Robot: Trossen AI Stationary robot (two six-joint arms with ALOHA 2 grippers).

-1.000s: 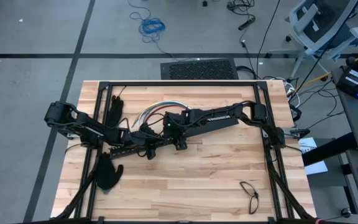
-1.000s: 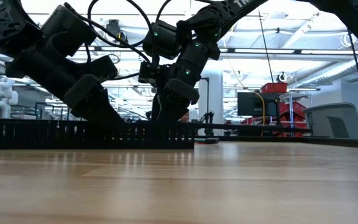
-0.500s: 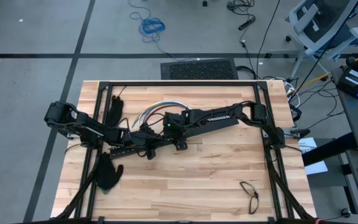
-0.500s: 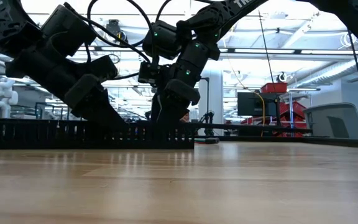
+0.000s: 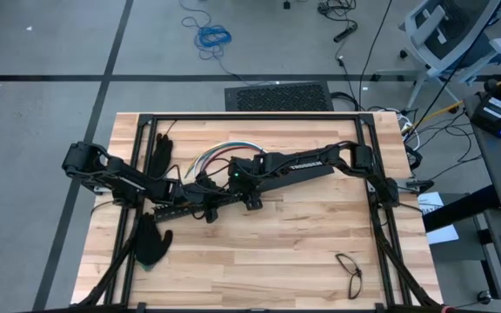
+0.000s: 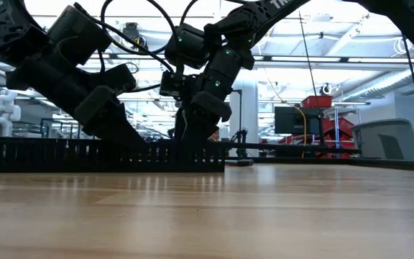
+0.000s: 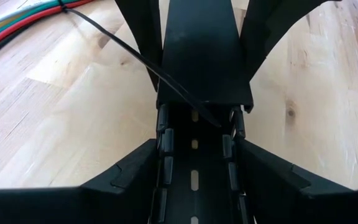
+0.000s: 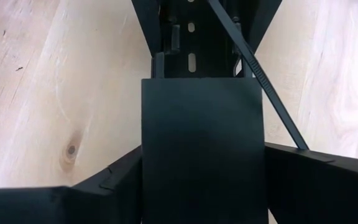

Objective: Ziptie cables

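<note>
Nothing has visibly moved: both grippers, left (image 5: 190,196) and right (image 5: 218,193), stay half-open astride the black slotted bar (image 5: 194,207), seemingly steadying it, its ziptie (image 7: 142,62) trailing toward the cables (image 5: 220,155) nearby.

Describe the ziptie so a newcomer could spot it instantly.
Start at the long black slotted bar lying across the wooden table, where both grippers meet. The ziptie is the thin dark strip slanting from the bar toward the coloured cables, far narrower than the bar.
</note>
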